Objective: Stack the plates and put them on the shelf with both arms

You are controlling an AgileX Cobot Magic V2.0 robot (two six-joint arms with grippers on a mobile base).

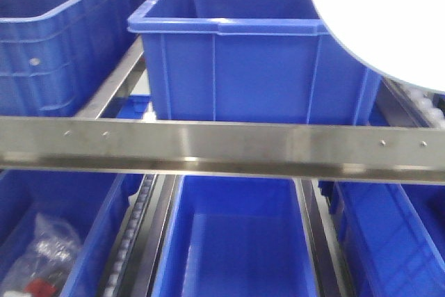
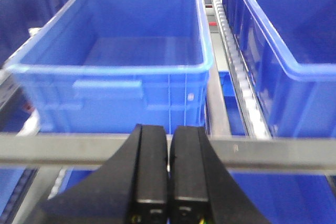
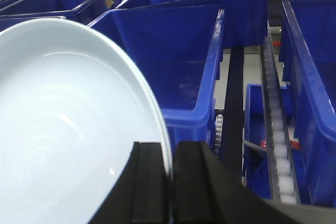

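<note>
My right claw (image 3: 170,182) is clamped on the rim of a plate (image 3: 68,145), the thin edge running down between the two black fingers (image 3: 149,182). The plate is round, shallow and glossy, pale bluish-white, with faint concentric rings in its well and a low upturned rim. I can make out one plate only; whether a second lies under it I cannot tell. It is held tilted, its face filling the left half of my right wrist view, in the air over the near edge of the shelf (image 1: 222,147). In the front view the same plate shows as a white curved disc at the upper right corner, overlapping the right end of the middle blue crate (image 1: 243,67).

My left claw (image 2: 168,182) has its fingers pressed together with only a hairline seam between them and nothing gripped. It hangs just before the shelf's brushed steel front rail (image 2: 63,150), facing a blue crate on the upper level.

The shelf is stainless steel, with white roller tracks (image 2: 239,72) between the crates. More blue crates sit on the lower level; the lower left one (image 1: 62,234) holds a clear plastic bag (image 1: 42,255).
</note>
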